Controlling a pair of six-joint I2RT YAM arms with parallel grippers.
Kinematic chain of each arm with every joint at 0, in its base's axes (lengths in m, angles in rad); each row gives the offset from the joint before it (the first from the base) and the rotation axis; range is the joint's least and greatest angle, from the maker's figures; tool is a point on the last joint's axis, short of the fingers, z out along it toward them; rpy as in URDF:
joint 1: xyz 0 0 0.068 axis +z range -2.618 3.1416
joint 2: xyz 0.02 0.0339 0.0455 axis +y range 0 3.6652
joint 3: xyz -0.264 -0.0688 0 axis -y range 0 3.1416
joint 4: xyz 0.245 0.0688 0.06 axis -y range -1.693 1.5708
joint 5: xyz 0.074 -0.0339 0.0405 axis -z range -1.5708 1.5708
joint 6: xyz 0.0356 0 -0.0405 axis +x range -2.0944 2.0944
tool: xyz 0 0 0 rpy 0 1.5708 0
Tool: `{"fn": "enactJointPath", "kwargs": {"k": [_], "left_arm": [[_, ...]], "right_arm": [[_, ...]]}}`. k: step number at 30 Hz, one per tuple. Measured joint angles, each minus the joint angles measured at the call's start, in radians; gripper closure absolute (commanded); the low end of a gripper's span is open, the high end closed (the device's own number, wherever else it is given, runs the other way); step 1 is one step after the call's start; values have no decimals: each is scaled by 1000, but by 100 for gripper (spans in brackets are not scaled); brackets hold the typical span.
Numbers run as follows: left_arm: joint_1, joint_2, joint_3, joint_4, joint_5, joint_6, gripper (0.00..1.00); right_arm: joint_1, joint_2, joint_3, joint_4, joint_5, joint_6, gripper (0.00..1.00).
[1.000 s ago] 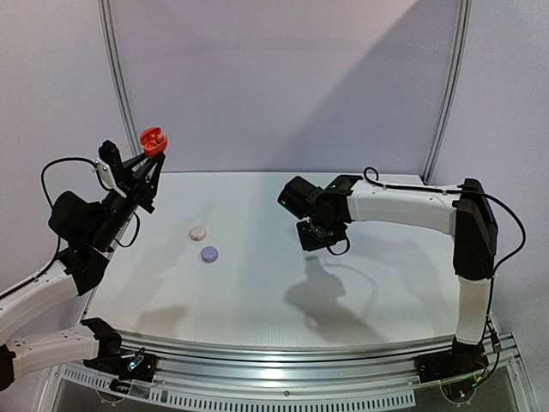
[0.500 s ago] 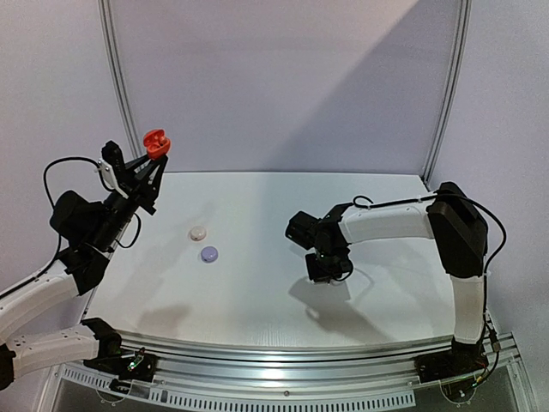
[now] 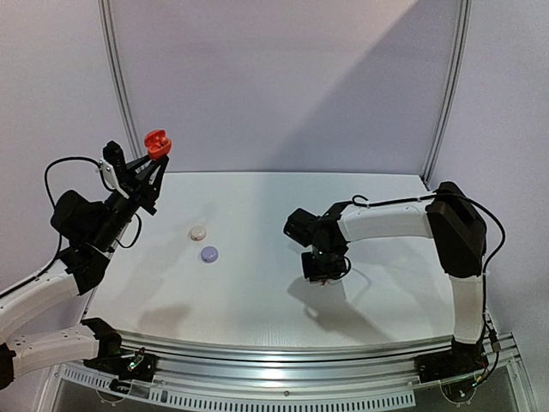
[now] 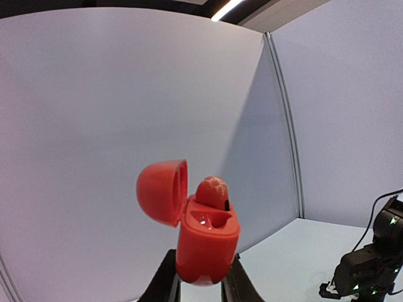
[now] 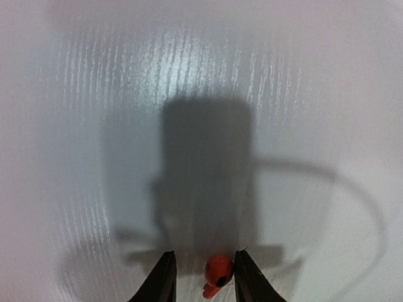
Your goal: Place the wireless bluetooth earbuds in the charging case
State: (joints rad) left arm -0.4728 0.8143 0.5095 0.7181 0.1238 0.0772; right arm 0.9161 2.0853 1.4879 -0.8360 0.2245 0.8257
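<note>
Glossy red plastic charging case [image 4: 204, 242]; matt ribbed white table [image 5: 94, 126].

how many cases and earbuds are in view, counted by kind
cases: 3 (red case open in the left gripper, cream case, lilac case)
earbuds: 2, both red (seated earbud in the red case, loose earbud between the right gripper fingers)
total: 5

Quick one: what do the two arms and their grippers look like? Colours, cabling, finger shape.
Both share one build: white tubular links on the left arm and right arm, joined by black joint housings. Thin black cables loop outside each arm. The left gripper and right gripper are black, and the fingers are dark, slim and tapered. No readable markings.
</note>
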Motion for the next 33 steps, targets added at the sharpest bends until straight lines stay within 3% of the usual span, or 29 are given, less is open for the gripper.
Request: {"fn": "enactJointPath", "kwargs": {"k": [5,9,12,17,28,33], "left_arm": [[0,0,0,0,0,0,100],[0,0,0,-2,0,0,100],[0,0,0,-2,1,0,100],[0,0,0,-3,0,0,100],[0,0,0,-7,3,0,100],[0,0,0,-9,7,0,100]], "right_arm": [[-2,6,43,-16,-17,-24,38],[-22,2,58,-21,-30,-41,29],[-56,-18,55,-16,-59,-57,34],[-115,-128,-40,84,-161,-74,57],[-164,-204,-213,233,-321,-59,56],[-165,-203,-244,246,-346,-51,61]]}}
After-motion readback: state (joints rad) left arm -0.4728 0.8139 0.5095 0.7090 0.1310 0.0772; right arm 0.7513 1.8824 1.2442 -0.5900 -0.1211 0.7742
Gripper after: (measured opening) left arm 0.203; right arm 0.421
